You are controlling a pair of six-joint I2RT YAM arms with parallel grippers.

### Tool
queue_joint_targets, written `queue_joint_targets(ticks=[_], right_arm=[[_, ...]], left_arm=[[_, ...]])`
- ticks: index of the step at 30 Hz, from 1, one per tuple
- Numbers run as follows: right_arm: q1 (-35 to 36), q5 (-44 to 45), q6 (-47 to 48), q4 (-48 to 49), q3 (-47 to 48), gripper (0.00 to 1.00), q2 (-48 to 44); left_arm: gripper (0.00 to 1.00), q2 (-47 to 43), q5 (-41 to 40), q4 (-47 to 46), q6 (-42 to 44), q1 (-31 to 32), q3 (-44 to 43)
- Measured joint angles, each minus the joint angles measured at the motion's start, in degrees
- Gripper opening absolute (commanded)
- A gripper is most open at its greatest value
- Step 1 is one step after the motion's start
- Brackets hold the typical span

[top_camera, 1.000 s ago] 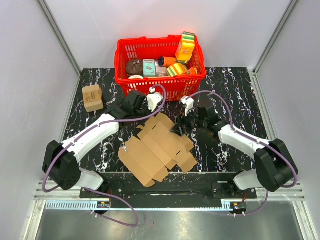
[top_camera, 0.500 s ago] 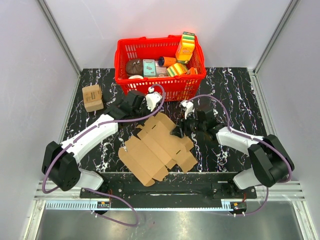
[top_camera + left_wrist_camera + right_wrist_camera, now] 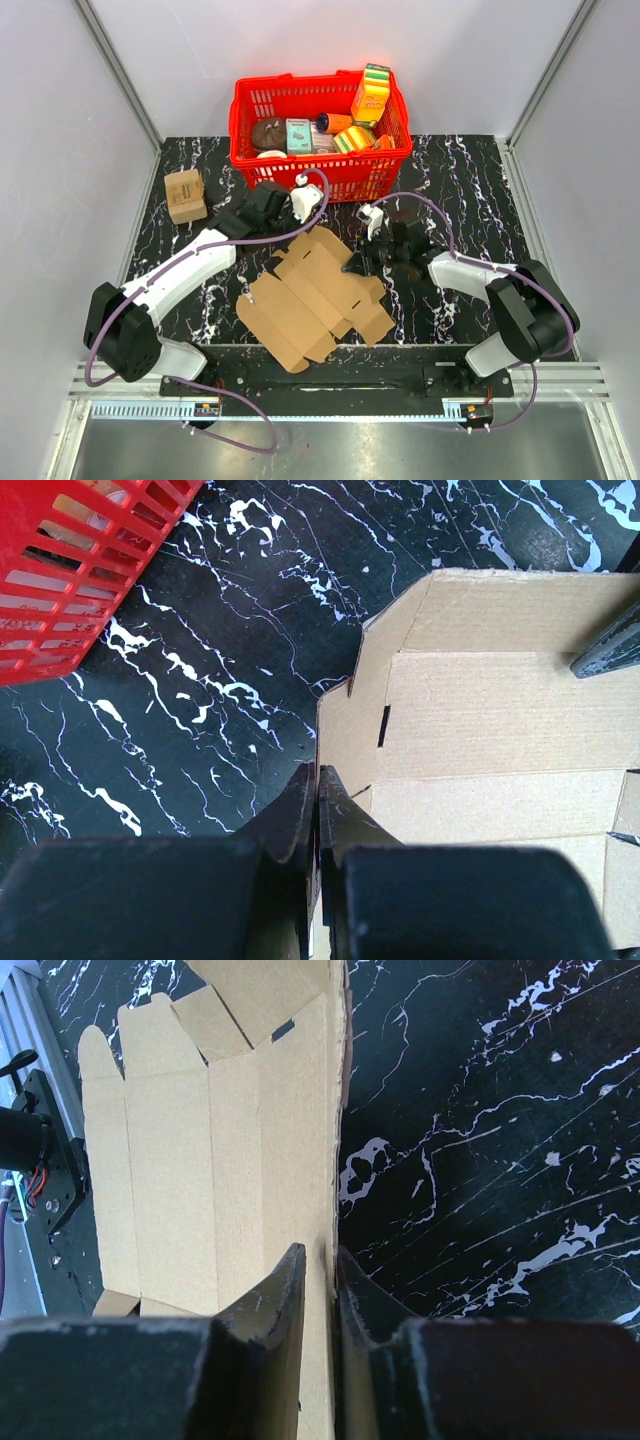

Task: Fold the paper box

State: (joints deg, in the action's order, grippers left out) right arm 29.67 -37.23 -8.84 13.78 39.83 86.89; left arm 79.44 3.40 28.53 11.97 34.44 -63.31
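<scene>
Paper box [image 3: 315, 300] is held up, unmoved, mid-worktop [image 3: 460, 180], at 6 o'clock from the red basket [image 3: 300, 165]. Right pincer [image 3: 320, 1260], apart a second ago, has advanced and now clamps the box's 2 o'clock edge. Left pincer [image 3: 318, 780] stays pinched on its 10 o'clock edge.

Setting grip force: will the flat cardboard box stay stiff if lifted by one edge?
Probably sags and hinges: the paper box is one thin sheet crossed by crease lines. Held up off the smooth table by its edges, it may bend when pushed.
</scene>
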Motion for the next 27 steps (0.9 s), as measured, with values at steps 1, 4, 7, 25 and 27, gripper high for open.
queue_joint_targets(ticks=[1, 4, 7, 25, 27], right_arm=[[0.0, 0.0, 0.0, -0.1, 0.0, 0.19, 0.0], [0.0, 0.1, 0.1, -0.3, 0.2, 0.25, 0.0], [0.0, 0.3, 0.0, -0.4, 0.4, 0.27, -0.1], [-0.1, 1.7, 0.0, -1.4, 0.5, 0.0, -2.7], [-0.1, 2.3, -0.1, -3.0, 1.3, 0.0, -2.5]], left_arm=[[0.0, 0.0, 0.0, 0.0, 0.0, 0.0, 0.0], [0.0, 0.0, 0.0, 0.0, -0.2, 0.0, 0.0], [0.0, 0.0, 0.0, 0.0, -0.3, 0.0, 0.0], [0.0, 0.0, 0.2, 0.0, -0.6, -0.2, 0.0], [0.06, 0.0, 0.3, 0.0, -0.9, -0.2, 0.1]])
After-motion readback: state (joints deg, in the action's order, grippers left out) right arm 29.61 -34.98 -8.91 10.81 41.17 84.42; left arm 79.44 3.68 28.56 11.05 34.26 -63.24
